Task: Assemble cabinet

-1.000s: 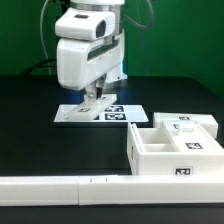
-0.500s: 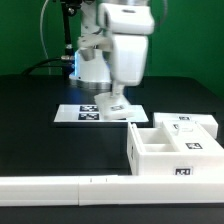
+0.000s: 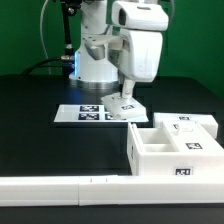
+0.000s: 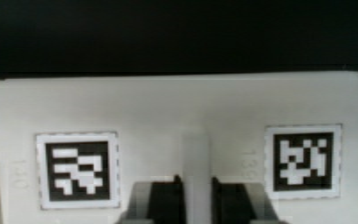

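The cabinet box (image 3: 150,152) is a large white box with open compartments and tags, at the exterior view's right front. My gripper (image 3: 124,96) hangs just left of and behind it. It is shut on a flat white panel (image 3: 127,106) that carries tags and hangs tilted over the table. In the wrist view the panel (image 4: 185,110) fills most of the picture with two tags on it. My gripper (image 4: 199,186) stands with its jaws close together on the panel's middle ridge.
The marker board (image 3: 80,112) lies flat on the black table left of my gripper. A long white rail (image 3: 60,186) runs along the front edge. The arm's base (image 3: 92,62) stands at the back.
My gripper has moved from over the marker board toward the exterior view's right, nearer the cabinet box, with the panel held in it.
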Robot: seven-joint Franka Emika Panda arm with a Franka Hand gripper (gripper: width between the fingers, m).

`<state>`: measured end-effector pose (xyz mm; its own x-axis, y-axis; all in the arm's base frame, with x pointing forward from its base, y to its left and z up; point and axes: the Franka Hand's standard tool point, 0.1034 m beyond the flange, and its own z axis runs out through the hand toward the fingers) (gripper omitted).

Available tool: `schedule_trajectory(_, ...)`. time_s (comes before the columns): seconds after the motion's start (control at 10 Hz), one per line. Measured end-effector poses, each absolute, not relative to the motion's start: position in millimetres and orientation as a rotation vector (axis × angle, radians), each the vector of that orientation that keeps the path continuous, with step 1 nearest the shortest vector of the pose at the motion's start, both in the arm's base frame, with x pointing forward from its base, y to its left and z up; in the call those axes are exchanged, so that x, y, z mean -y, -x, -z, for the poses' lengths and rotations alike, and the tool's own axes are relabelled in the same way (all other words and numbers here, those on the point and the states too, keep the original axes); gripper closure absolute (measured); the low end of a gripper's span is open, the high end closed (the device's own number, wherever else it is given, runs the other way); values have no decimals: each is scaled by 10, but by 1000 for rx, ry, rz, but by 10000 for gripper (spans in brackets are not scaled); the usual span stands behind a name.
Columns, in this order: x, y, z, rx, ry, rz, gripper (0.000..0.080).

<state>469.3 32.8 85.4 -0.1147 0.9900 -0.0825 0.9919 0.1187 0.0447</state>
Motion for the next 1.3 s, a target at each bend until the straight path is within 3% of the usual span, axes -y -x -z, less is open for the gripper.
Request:
schedule_trajectory(0.2, -547, -4600, -811, -2224, -2052, 15, 737)
schedule_trajectory(0.4, -510, -4474, -698, -2228, -2057, 13, 737)
schedule_trajectory(1.3, -540, -4612, -667, -2190, -2092, 21, 737)
